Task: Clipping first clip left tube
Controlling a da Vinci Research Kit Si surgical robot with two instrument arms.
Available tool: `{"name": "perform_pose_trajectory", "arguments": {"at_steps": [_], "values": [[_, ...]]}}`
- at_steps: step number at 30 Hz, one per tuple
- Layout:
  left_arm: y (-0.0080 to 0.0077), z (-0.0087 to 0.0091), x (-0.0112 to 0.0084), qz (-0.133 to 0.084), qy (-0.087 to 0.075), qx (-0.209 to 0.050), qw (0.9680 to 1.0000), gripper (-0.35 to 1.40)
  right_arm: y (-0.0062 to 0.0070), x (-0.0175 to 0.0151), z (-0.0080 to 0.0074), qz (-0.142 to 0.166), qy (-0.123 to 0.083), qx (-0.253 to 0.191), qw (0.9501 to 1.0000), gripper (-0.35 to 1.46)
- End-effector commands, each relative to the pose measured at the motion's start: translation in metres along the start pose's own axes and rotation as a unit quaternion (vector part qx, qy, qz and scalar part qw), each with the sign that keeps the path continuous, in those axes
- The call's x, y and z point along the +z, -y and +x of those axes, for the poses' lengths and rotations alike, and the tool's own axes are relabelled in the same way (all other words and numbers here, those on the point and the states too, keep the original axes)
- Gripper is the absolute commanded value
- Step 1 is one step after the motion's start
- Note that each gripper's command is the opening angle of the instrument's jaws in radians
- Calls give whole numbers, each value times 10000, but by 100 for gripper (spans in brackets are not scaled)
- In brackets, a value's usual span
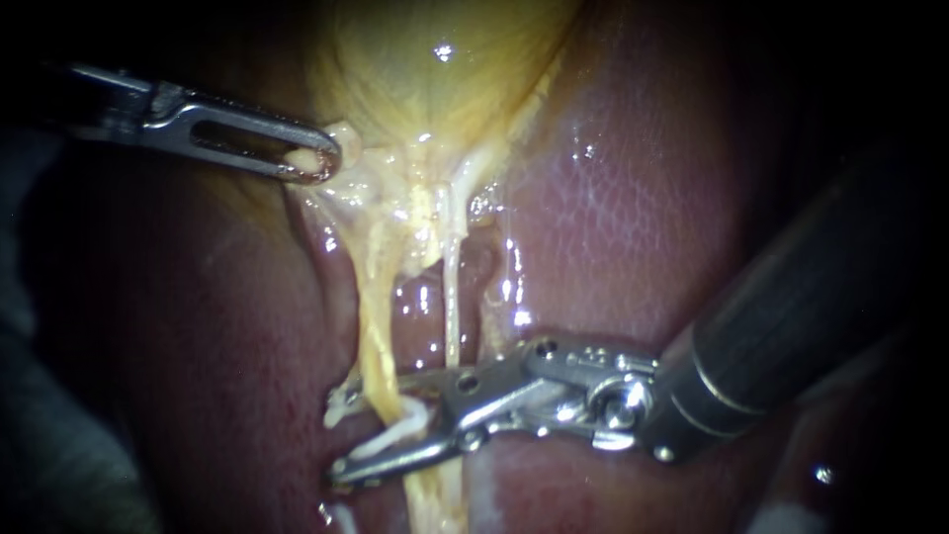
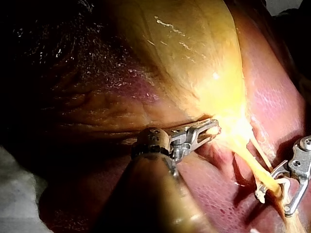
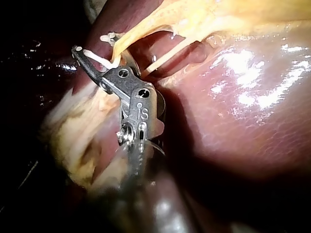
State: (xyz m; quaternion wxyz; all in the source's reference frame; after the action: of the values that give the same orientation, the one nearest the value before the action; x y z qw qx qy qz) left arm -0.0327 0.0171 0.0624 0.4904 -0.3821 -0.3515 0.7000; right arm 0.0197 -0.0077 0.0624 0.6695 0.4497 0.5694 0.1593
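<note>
Endoscope view is showing the left tube (image 1: 374, 316), a pale yellow strand, running from the gallbladder (image 1: 435, 79) and passing between the jaws of the right instrument (image 1: 346, 437). Those jaws are standing apart and carrying an open white clip (image 1: 400, 427), one leg lying on either side of the tube. The left instrument (image 1: 318, 160) is pinching a tag of tissue at the gallbladder's neck, well ahead of the right instrument's jaws along the tube, and seems to be drawing the strand taut. A thinner strand (image 1: 452, 297) is lying just beside the right instrument's jaws (apparently outside them, though the right wrist view is not settling this). I am judging the tube to be soft, wet, slippery and easily torn. The clip should therefore be closing squarely across the bare stretch lying over the liver (image 1: 633, 218), taking the whole width, with no sideways tugging.
</note>
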Motion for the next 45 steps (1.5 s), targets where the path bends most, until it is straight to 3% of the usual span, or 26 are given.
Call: {"name": "perform_pose_trajectory", "arguments": {"at_steps": [1, 11, 23, 28, 31, 38, 45], "values": [[0, 0, 0, -2, 2, 0, 10000, -35, 1, -1, 1, 63, 17, -3, 10000, 45], [1, 0, 0, -3, 3, 1, 10000, -35, 0, -14, 16, -144, -123, 31, 9998, 28], [1, 0, 0, -3, 3, 1, 10000, -35, -2, -22, 15, -146, -126, 33, 9998, -3], [1, 0, 0, -3, 3, 1, 10000, -35, -1, -24, 13, -138, -129, 238, 9995, -35], [1, 1, 0, -3, 3, 1, 10000, -35, -2, -25, 11, -140, -131, 468, 9987, -35], [1, 1, 0, -3, 3, 1, 10000, -35, -1, -28, 6, -192, -1, 462, 9987, -35], [1, 1, 0, -3, 3, 1, 10000, -35, -1, -27, 4, -192, 2, 458, 9988, -35]]}}
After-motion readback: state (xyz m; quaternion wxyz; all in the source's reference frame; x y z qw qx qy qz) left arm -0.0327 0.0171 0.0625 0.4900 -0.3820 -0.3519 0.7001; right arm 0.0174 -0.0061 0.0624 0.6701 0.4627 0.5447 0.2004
